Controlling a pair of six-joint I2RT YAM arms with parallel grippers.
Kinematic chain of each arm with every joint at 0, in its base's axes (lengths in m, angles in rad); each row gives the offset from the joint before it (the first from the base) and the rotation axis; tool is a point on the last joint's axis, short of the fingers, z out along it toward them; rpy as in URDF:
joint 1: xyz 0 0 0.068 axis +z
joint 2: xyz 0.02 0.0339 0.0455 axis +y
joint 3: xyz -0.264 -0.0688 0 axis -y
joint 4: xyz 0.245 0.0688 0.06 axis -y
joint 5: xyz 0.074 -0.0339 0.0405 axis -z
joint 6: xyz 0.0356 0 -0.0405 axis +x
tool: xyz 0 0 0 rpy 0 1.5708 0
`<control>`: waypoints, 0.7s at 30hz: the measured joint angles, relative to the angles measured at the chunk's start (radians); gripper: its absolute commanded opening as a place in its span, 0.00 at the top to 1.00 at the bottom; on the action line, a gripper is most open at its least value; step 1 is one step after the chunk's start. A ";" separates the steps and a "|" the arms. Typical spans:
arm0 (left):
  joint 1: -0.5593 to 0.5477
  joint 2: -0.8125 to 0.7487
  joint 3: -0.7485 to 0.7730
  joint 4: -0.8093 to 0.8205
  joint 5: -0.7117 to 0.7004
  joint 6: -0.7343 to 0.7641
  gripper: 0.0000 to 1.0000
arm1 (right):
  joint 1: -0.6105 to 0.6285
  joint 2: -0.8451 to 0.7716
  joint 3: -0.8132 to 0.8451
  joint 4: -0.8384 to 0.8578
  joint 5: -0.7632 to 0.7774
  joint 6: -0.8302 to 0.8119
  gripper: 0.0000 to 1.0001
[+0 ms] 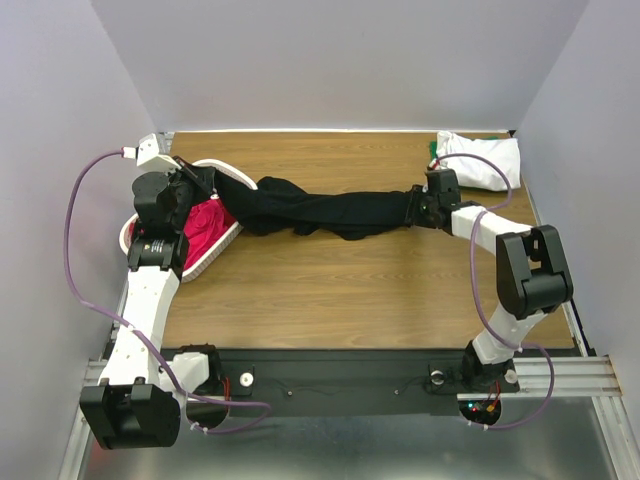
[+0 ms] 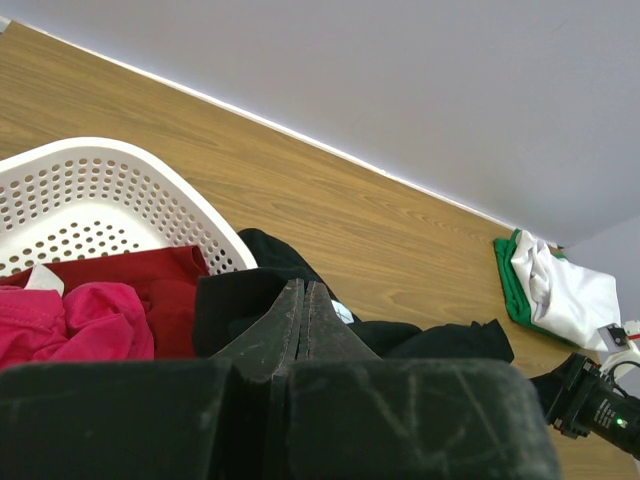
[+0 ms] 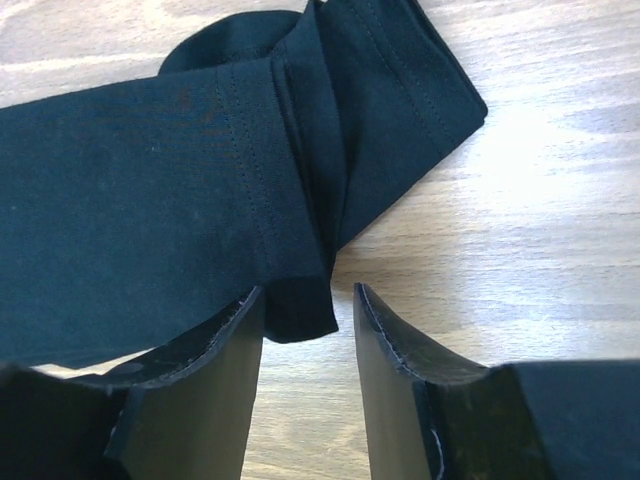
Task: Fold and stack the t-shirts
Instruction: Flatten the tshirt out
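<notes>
A large black t-shirt (image 1: 320, 210) lies stretched across the table, from the white basket (image 1: 228, 171) to my right gripper (image 1: 418, 205). In the right wrist view, a hem corner of the black t-shirt (image 3: 150, 180) hangs between the fingers of my right gripper (image 3: 308, 290), which stands open and touches nothing. My left gripper (image 1: 195, 185) hovers over the basket and is shut; the tips of the left gripper (image 2: 303, 285) hold the end of the black t-shirt (image 2: 240, 300). Pink (image 2: 90, 310) and red t-shirts (image 2: 150, 275) fill the basket (image 2: 100, 160).
A folded white t-shirt (image 1: 485, 160) rests on a green one (image 1: 433, 150) in the far right corner, close behind the right arm. Both also show in the left wrist view, the white t-shirt (image 2: 565, 295) above the green t-shirt (image 2: 508, 275). Grey walls enclose the table on three sides.
</notes>
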 measured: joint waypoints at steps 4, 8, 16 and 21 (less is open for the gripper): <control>0.000 0.000 0.000 0.000 0.000 0.000 1.00 | 0.000 0.011 0.000 0.000 -0.009 0.007 0.57; 0.000 0.000 0.000 0.000 0.000 0.000 1.00 | 0.000 0.037 0.000 0.002 -0.028 0.014 0.57; 0.000 0.000 0.000 0.000 0.000 0.000 1.00 | -0.009 0.067 0.000 0.003 -0.042 0.022 0.65; 0.000 0.000 0.000 0.000 0.000 0.000 1.00 | -0.012 0.067 0.000 0.003 -0.041 0.026 0.76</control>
